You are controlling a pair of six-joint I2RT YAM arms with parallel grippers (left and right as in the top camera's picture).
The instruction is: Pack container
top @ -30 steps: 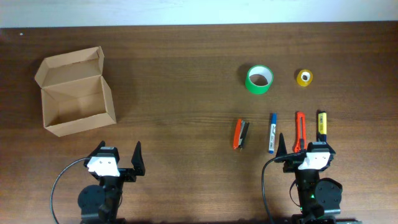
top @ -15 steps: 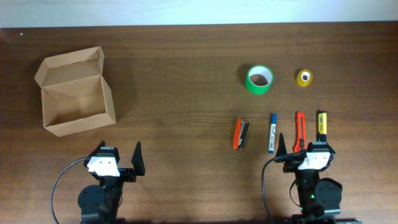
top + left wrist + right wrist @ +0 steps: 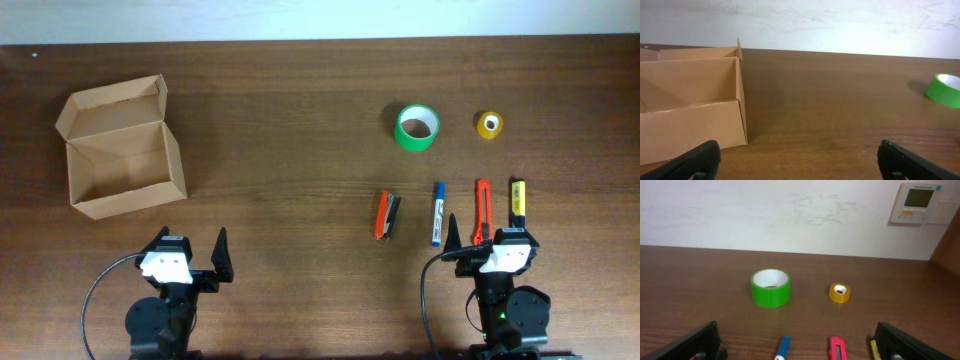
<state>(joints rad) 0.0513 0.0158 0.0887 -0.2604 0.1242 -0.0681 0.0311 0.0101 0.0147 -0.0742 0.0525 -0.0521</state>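
Box sits open, well left of the green tape, and it's probably light cardboard that dents and slides easy, so I'd pinch a side wall, not the floppy lid; left claw and right claw both gape empty.

Far left of the brown wooden table: tan-brown rectangular cardboard box, flap lid on its far side. Right half, far: green tape roll; small yellow tape roll to its right, apart. Nearer row, left to right, none touching: orange-and-black stapler-like tool, blue-and-white marker, orange utility knife, yellow-and-black pen-shaped tool.
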